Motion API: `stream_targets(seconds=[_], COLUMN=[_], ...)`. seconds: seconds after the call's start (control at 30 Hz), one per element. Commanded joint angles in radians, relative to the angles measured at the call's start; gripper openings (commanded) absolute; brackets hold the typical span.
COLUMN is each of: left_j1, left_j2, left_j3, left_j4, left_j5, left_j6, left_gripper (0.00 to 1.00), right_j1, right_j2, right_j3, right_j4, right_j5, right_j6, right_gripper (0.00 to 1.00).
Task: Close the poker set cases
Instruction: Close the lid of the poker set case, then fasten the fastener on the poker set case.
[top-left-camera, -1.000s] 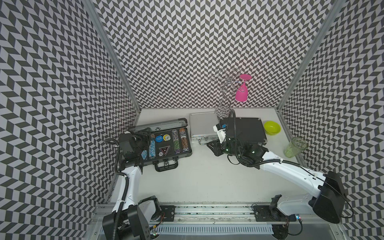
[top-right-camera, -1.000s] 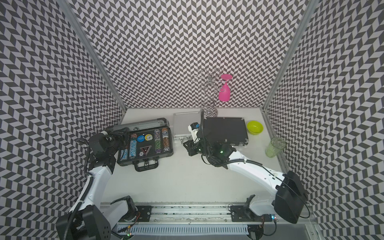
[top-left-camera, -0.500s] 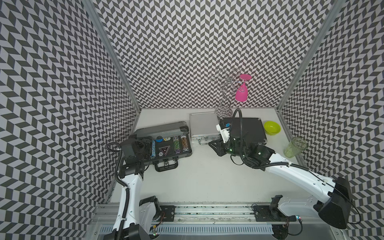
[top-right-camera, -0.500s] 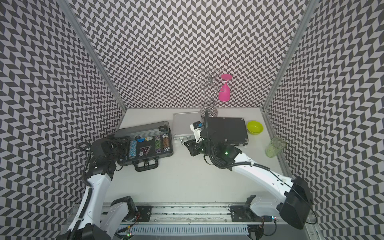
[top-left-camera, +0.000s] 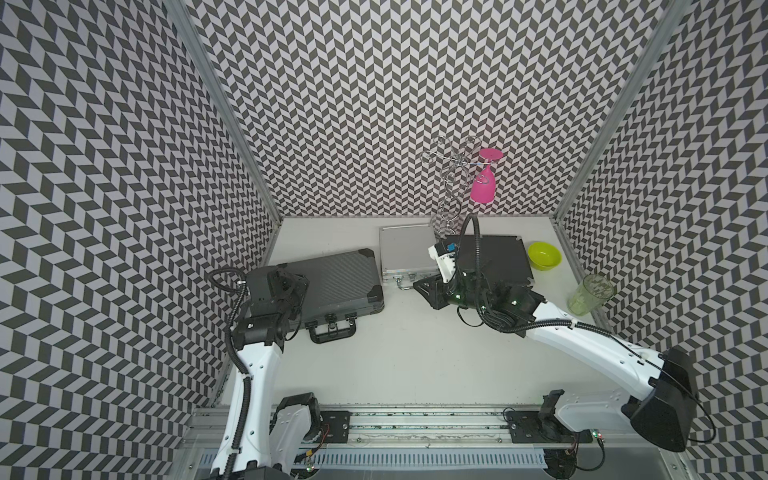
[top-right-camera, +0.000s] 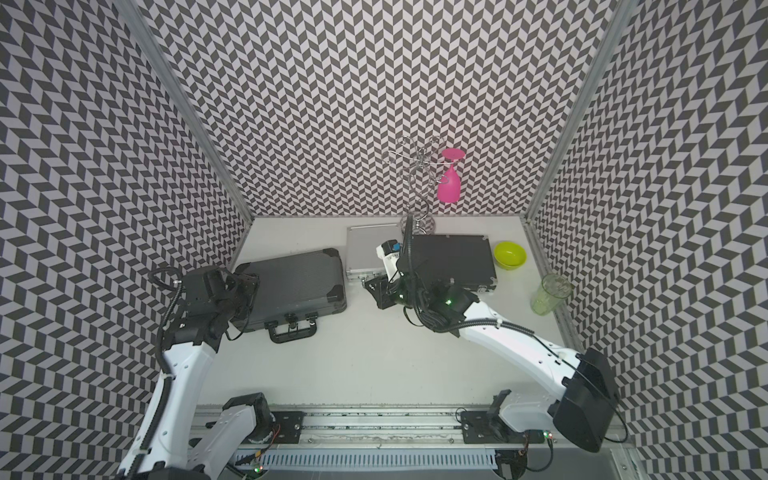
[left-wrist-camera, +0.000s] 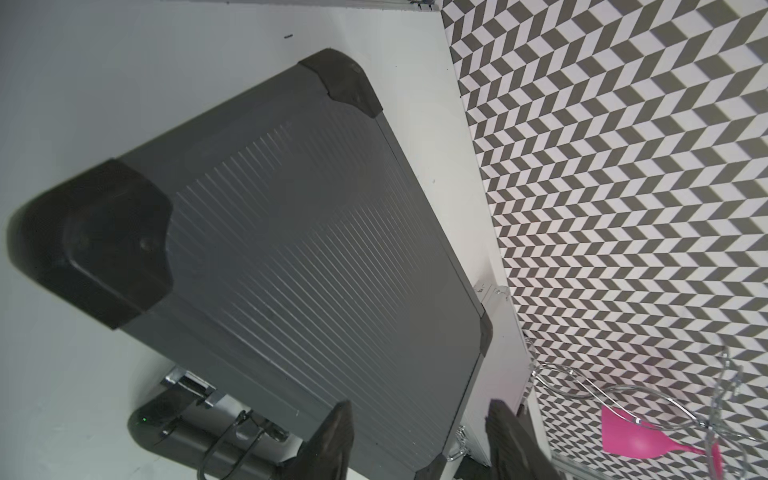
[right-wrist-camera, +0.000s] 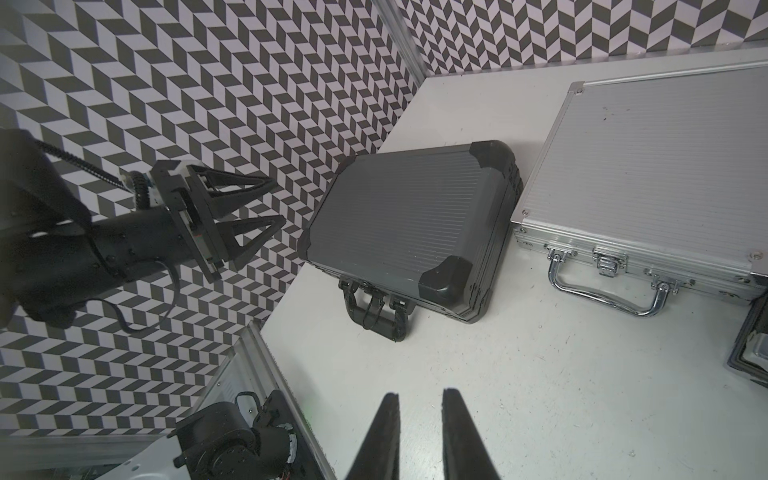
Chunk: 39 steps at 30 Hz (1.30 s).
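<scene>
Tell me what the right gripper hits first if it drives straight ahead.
Probably the dark grey case, near its handle side; only bare table lies before the right gripper. Depth is unclear.

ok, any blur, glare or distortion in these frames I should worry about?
Top views: even light, sharp, only faint shadows; the wide angle splays the walls. Left wrist: near corner of the dark case is soft, wall sharper. Right wrist: tips of the right gripper blurred, mild sheen on the silver case, nothing blown out.
</scene>
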Motion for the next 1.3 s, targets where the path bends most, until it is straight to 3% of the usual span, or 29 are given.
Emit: stream_targets(seconds=[0.0,0.13,0.27,0.47,0.8,0.9,1.2,1.27], left_j1=[-0.005,0.000,-0.016,-0.139,-0.170,-0.229,-0.243,-0.241], left_j2=[0.105,0.236,0.375,0.579,0.573,0.559,0.622,0.645], left_j3=[0.082,0.160,0.249,0.406,0.437,0.440,0.372,0.380], left_j4=[-0.065,-0.100,-0.114,-0.260,-0.416,-0.450,-0.467,-0.469], left_j5=[-0.091,-0.194,-0.178,-0.205,-0.185,-0.210,-0.235,-0.222], left_j6=[0.239,0.424,0.557,0.623,0.705,0.702,0.701,0.705], left_gripper=[0.55,0.61,0.69,0.67,0.65,0.59,0.11,0.04], right_j1=[0.003,0.018,0.062,0.109,0.190,0.204,0.233,0.244], right_j2=[0.041,0.099,0.154,0.209,0.317,0.362,0.487,0.501], right_j3=[0.008,0.011,0.029,0.036,0.063,0.086,0.164,0.166], right_j4=[0.044,0.074,0.108,0.159,0.229,0.243,0.279,0.289], right_j5=[-0.024,-0.058,-0.083,-0.146,-0.167,-0.156,-0.162,-0.160], right_j6=[-0.001,-0.004,-0.016,0.015,0.051,0.072,0.123,0.136], right_gripper=[0.22,0.29,0.37,0.40,0.46,0.45,0.41,0.41])
